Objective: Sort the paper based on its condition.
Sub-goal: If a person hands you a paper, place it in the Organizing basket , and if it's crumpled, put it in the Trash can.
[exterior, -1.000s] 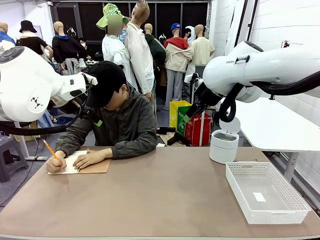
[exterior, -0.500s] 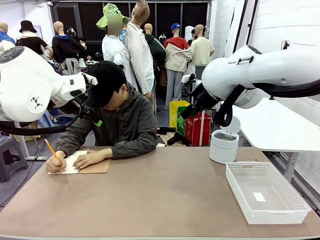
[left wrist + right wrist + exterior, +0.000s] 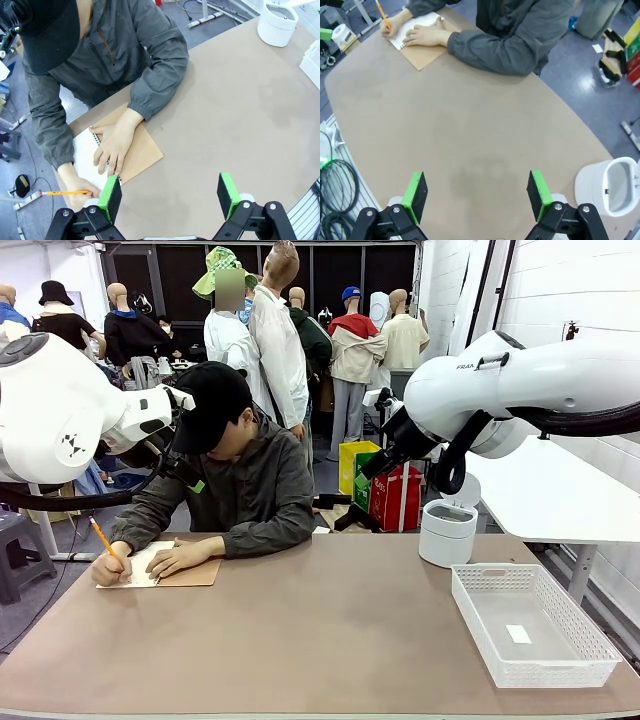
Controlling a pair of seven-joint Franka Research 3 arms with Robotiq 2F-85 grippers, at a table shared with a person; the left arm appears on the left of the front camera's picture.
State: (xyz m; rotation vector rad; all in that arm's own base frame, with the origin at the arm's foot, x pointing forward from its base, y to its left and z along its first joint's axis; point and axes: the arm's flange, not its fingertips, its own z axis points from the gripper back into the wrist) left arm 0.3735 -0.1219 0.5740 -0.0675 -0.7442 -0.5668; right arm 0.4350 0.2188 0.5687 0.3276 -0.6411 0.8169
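Right arm swung slightly left; rest unchanged. Both pincers, left pincer (image 3: 170, 197) and right pincer (image 3: 477, 196), apart, empty, above worktop (image 3: 320, 630). Person writing on notepad (image 3: 150, 565). I wait for sheet.

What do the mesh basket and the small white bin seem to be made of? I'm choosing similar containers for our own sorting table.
The mesh basket looks like moulded white plastic: its walls are a regular grid of small holes with a smooth thick rim. The small white bin also looks like plastic, smooth with a slight sheen and a raised round lid; painted metal can't be ruled out.
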